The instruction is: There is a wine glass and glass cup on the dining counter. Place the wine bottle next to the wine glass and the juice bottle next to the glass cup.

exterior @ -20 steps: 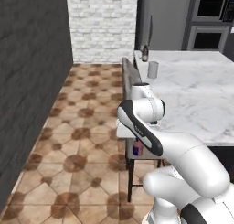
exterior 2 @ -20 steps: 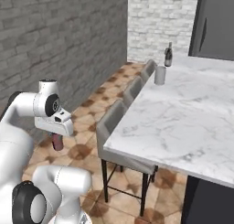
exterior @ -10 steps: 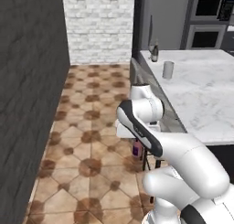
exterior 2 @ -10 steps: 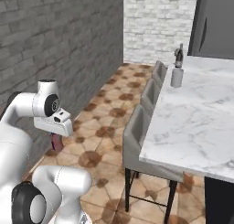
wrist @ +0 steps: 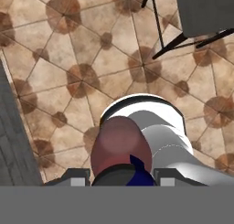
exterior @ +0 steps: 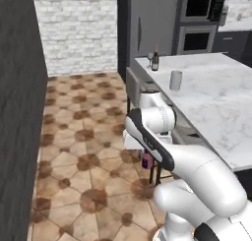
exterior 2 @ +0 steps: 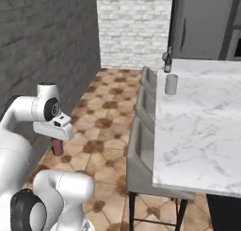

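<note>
The fingers (wrist: 121, 173) grasp the juice bottle (exterior 2: 57, 147), which hangs upright below the hand, base toward the tiled floor (exterior: 74, 156). The arm is folded low beside the dining counter (exterior: 221, 102), hand pointing down; wine bottle (exterior: 155, 59), wine glass (exterior: 150, 58) and glass cup (exterior: 175, 80) stand near its far corner.

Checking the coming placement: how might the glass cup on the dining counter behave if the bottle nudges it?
The glass cup is a plain upright cylinder, so it would probably slide on the smooth marble dining counter rather than tip. Being glass, it looks breakable. Tipped over, it might roll.
</note>
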